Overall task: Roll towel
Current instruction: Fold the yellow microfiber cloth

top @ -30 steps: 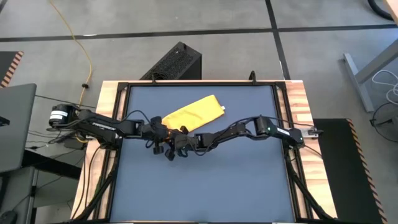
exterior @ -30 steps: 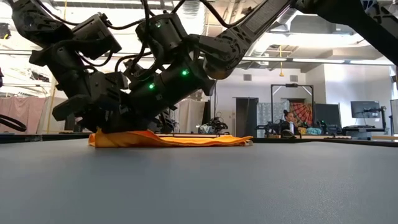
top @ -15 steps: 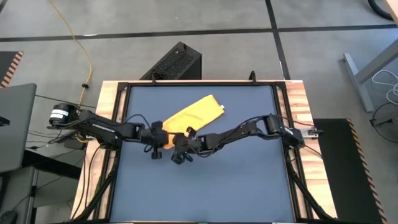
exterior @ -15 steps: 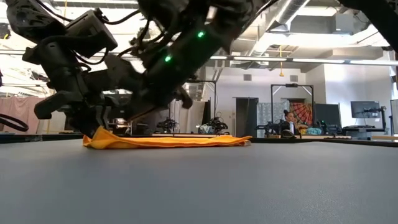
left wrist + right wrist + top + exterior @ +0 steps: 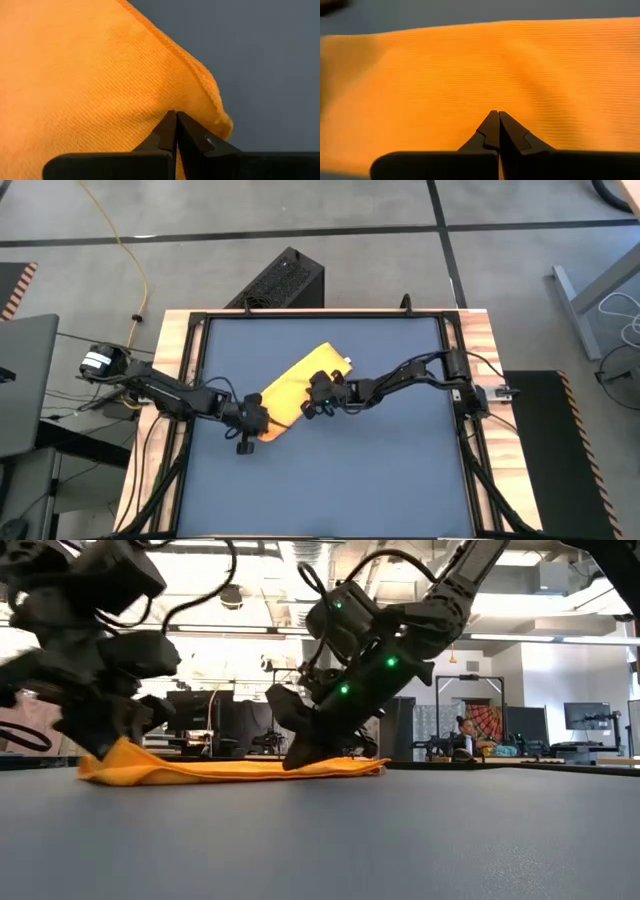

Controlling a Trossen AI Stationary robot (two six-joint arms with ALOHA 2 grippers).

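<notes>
Here we see the towel [image 5: 297, 385] lying flat on the dark table [image 5: 330, 480], a folded yellow strip running diagonally across the table's middle, its farther end toward the right arm's side and its nearer end toward the left arm's. In the low view it shows as a thin orange-yellow band [image 5: 220, 769] lying on the tabletop, humped slightly at one end.

The left gripper [image 5: 250, 423] sits at the towel's nearer end — its own wrist view has the two dark fingers [image 5: 187, 136] pressed tip to tip with no gap, right at the towel's edge near a corner [image 5: 90, 85]. We cannot tell whether any cloth is pinched between them.

The right gripper [image 5: 322, 394] is down over the towel's farther half, near the end that shows a small white spot. In its wrist view the fingers [image 5: 509, 131] likewise meet at their tips, with the yellow weave [image 5: 470, 75] filling most of the picture behind them — again, a hold on the cloth cannot be made out.

In the low view a person [image 5: 463, 737] sits far back in the room.
</notes>
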